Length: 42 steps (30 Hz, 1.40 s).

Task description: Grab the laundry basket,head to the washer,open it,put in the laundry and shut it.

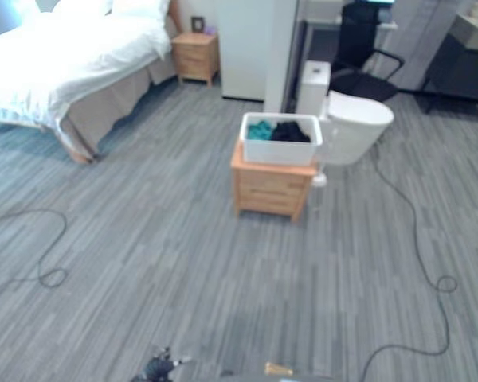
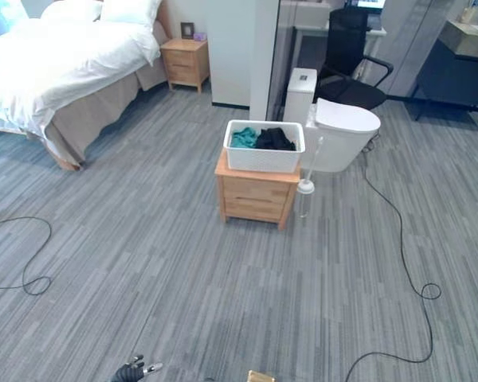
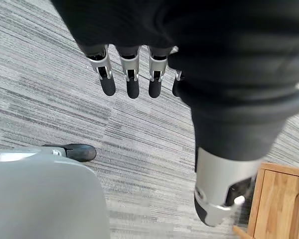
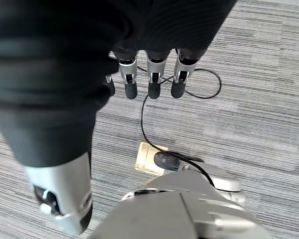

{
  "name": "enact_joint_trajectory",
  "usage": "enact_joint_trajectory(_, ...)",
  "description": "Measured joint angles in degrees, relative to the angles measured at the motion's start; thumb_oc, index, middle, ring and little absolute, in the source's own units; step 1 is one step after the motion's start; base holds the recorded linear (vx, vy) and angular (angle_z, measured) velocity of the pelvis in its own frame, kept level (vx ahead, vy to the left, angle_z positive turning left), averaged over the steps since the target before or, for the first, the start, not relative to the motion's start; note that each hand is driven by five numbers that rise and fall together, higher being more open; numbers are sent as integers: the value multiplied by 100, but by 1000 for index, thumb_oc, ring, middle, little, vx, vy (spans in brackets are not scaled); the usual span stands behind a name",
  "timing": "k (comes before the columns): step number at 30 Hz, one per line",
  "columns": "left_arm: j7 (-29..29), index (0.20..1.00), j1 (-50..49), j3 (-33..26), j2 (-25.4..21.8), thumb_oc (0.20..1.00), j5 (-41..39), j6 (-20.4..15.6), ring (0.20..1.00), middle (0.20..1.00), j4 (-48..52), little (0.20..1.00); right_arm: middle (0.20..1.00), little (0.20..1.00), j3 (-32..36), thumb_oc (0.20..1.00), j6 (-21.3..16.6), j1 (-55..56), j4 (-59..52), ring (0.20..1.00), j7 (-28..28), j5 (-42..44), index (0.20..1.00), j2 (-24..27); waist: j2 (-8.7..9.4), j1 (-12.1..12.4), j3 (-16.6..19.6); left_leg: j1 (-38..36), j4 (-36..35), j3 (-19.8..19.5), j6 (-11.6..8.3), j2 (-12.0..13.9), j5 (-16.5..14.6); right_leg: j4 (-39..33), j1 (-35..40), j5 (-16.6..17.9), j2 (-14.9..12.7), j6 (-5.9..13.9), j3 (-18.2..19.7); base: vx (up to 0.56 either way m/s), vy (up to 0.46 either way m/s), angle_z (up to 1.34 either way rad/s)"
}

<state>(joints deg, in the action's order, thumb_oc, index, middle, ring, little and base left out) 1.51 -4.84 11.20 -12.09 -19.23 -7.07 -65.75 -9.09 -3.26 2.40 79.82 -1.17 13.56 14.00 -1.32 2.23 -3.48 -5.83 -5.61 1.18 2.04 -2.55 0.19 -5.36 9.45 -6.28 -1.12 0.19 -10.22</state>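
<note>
While the white perforated plastic laundry basket (image 2: 264, 148) is sitting on the low wooden cabinet (image 2: 253, 195) far ahead of us, we are hanging our left hand (image 3: 139, 74) and right hand (image 4: 149, 79) empty, fingers straight; we are judging that walking close comes first.

Each hand, the left hand (image 3: 189, 55) and the right hand (image 4: 79, 55), wears a dark ribbed cover over its back and wrist, from which a row of silver fingers (image 3: 108, 69) with dark tips and a thick silver thumb (image 3: 222, 189) emerge.
</note>
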Motion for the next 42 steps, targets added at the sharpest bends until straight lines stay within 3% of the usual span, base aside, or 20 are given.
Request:
enact_joint_trajectory(12, -6, 1000, 63, -3, 1, 1000, 0, 9, 1000, 1000, -254, 1000, 1000, 1000, -5, 1000, -45, 115, -208, 1000, 2, 6, 1000, 0, -14, -33, -47, -2, 1, 11, -14, 13, 7, 0, -2, -11, 11, -3, 18, 5, -48, 0)
enact_joint_trajectory(18, -8, 1000, 98, -8, -23, 1000, -1, 4, 1000, 1000, -238, 1000, 1000, 1000, -2, 1000, -52, 112, -145, 1000, -21, 8, 1000, 11, 85, -50, -44, 58, 1, 29, -15, 30, 7, -1, -63, -12, 24, -3, 42, 11, -84, -1)
enact_joint_trajectory(22, -10, 1000, 106, -17, -96, 1000, -10, 0, 1000, 1000, -227, 1000, 1000, 1000, -3, 1000, -73, 97, -136, 1000, -49, 8, 1000, 0, 264, -60, -125, 225, 141, 52, -107, 77, -27, 0, -169, -30, 74, -37, 82, -9, -178, -1)
enact_joint_trajectory(24, -10, 1000, 215, -119, -166, 1000, -48, -3, 1000, 1000, -229, 1000, 1000, 1000, -7, 1000, -77, -14, -76, 1000, -61, 8, 1000, -70, 430, 0, -249, 679, 901, 61, -356, 74, -196, 2, -258, -58, 75, -139, 129, -41, -207, 0)
enact_joint_trajectory(25, -14, 1000, 380, -141, -224, 1000, -139, -1, 1000, 1000, -188, 1000, 1000, 1000, -3, 1000, -72, -195, 41, 1000, -75, 20, 1000, -103, 584, 60, -414, 1463, 2207, 70, -546, 48, -320, 63, -391, -13, 50, -278, 65, 38, -130, 9)
enact_joint_trajectory(27, -12, 1000, 651, -247, -190, 1000, -224, -3, 1000, 1000, -181, 1000, 1000, 1000, 4, 1000, -68, -342, 51, 1000, -72, 49, 1000, 22, 549, 83, -664, 2473, 3960, 76, -712, 171, -206, 87, -420, 2, 70, -512, -57, 210, -81, 20)
enact_joint_trajectory(28, -14, 1000, 627, -273, -201, 1000, -249, 1, 1000, 1000, -174, 1000, 1000, 1000, 3, 1000, -70, -365, 58, 1000, -52, 72, 1000, 88, 544, 100, -712, 2786, 4434, 214, -547, 367, -274, 5, -291, 13, 122, -565, -86, 393, -31, 13)
enact_joint_trajectory(29, -16, 1000, 578, -336, -202, 1000, -298, -1, 1000, 1000, -161, 1000, 1000, 1000, -3, 1000, -74, -415, 24, 1000, -56, 143, 1000, 99, 521, 129, -725, 2791, 4053, 423, -519, 501, -280, 6, -278, -55, 159, -591, -97, 397, 35, 11)
enact_joint_trajectory(31, -10, 1000, 557, -321, -180, 1000, -342, -7, 1000, 1000, -95, 1000, 1000, 1000, 0, 1000, -60, -441, 22, 1000, -53, 247, 1000, 172, 514, 140, -747, 2759, 2988, 445, -536, 562, -247, 7, -294, -66, 189, -467, -133, 236, 34, 17)
enact_joint_trajectory(32, -9, 1000, 586, -322, -155, 1000, -345, -12, 1000, 1000, -64, 1000, 1000, 1000, -2, 1000, -60, -483, 21, 1000, -49, 270, 1000, 201, 413, 148, -754, 2726, 2449, 434, -567, 566, -214, 5, -309, -75, 196, -419, -129, 404, 63, -6)
enact_joint_trajectory(33, -14, 1000, 551, -323, -92, 1000, -358, 0, 1000, 1000, -75, 1000, 1000, 1000, 1, 1000, -67, -646, -2, 1000, -46, 281, 1000, 279, 353, 172, -861, 2643, 1265, 470, -609, 555, 208, -2, -278, -78, 214, -342, -50, 553, 108, -15)
enact_joint_trajectory(34, -13, 1000, 553, -334, -58, 1000, -359, 0, 1000, 1000, -74, 1000, 1000, 1000, -7, 1000, -68, -720, 38, 1000, -46, 282, 1000, 273, 293, 184, -872, 2606, 743, 455, -698, 498, 333, -2, -200, -150, 216, -250, -27, 601, 127, -60)
enact_joint_trajectory(35, -11, 1000, 516, -338, -9, 1000, -376, -3, 1000, 1000, -70, 1000, 1000, 1000, -7, 1000, -68, -866, 136, 1000, -52, 281, 1000, 268, 226, 325, -879, 2443, 350, 463, -674, 499, 421, -5, 11, -308, 213, -129, 234, 616, 170, -92)
enact_joint_trajectory(36, -11, 1000, 429, -363, -2, 1000, -388, 3, 1000, 1000, -81, 1000, 1000, 1000, -10, 1000, -68, -985, 166, 1000, -67, 280, 1000, 258, 235, 428, -855, 2244, 434, 446, -557, 508, 472, -3, 186, -485, 158, -155, 405, 596, 194, -117)
enact_joint_trajectory(37, -4, 1000, 391, -428, -40, 1000, -386, 6, 1000, 1000, -158, 1000, 1000, 1000, -15, 1000, -75, -947, 145, 1000, -70, 279, 1000, 245, 358, 438, -747, 2146, 943, 429, -335, 402, 323, 48, 334, -670, -9, -224, 471, 545, 238, -150)
enact_joint_trajectory(38, -16, 1000, 262, -645, -60, 1000, -387, 23, 1000, 1000, -224, 1000, 1000, 1000, -85, 1000, -86, -832, -177, 1000, -43, 279, 1000, 236, 398, 473, -503, 1974, 1433, 574, -214, 379, 156, 1937, -239, -1102, -175, 47, 144, 453, 279, -147)
enact_joint_trajectory(39, -11, 1000, 186, -667, -166, 1000, -380, 20, 1000, 1000, -119, 1000, 1000, 1000, -188, 1000, -142, -643, -568, 1000, -46, 276, 1000, 148, 423, 378, -291, 1571, 1190, 722, -2, 406, 132, 4265, -1263, -654, -456, 638, 118, 562, 340, -111)
enact_joint_trajectory(40, -6, 1000, 285, -623, -256, 1000, -380, 17, 1000, 1000, -73, 1000, 1000, 1000, -204, 1000, -151, -479, -735, 1000, -47, 275, 1000, 113, 405, 272, -307, 1336, 1067, 688, 83, 289, 68, 5488, -1764, -213, -626, 887, 171, 578, 278, -28)
enact_joint_trajectory(41, -11, 1000, 411, -622, -322, 1000, -381, 0, 1000, 1000, 12, 1000, 1000, 1000, -220, 1000, -135, -421, -938, 1000, -57, 273, 1000, 120, 471, 239, -323, 1161, 1079, 642, 197, 152, -149, 6941, -2421, 579, -803, 1164, 329, 387, 140, 36)
enact_joint_trajectory(42, -27, 1000, 537, -413, -359, 1000, -389, -19, 1000, 1000, -20, 1000, 1000, 1000, -198, 1000, -110, -397, -989, 1000, -54, 277, 1000, 142, 370, 42, -374, 968, 1061, 510, 247, 85, -297, 7645, -2809, 613, -1016, 937, 46, 414, -40, 45)
